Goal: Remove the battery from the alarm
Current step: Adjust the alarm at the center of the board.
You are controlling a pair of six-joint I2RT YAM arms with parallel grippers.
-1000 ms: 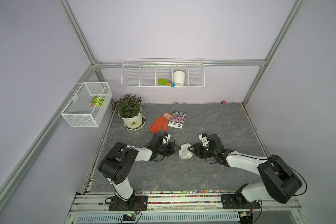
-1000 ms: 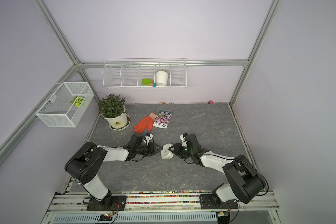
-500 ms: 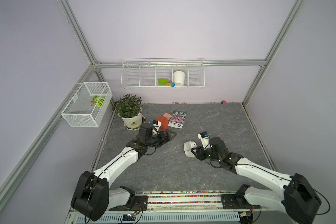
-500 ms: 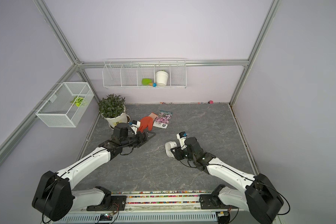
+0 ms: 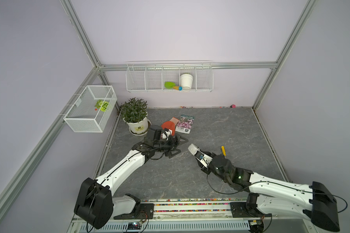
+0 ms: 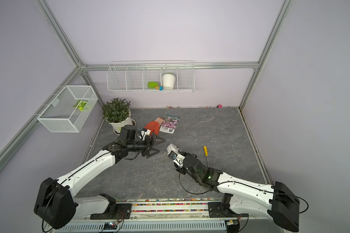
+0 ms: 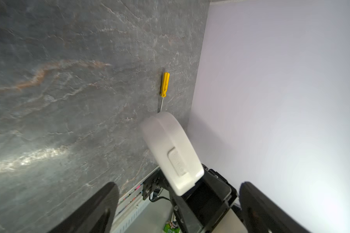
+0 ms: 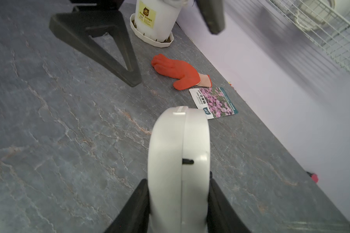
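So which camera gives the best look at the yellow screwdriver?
The left wrist view: the screwdriver lies large and sharp, yellow handle and the upper part of the shaft visible. Both top views show it small beside the right arm; in a top view some of the thin shaft shows too. The right wrist view misses it.

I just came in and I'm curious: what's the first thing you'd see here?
The white alarm, pinched in the right pincer and held up over the middle of the grey table. Facing it, the left pincer gapes wide open and empty. Behind that lies a bright orange glove, near the potted plant.
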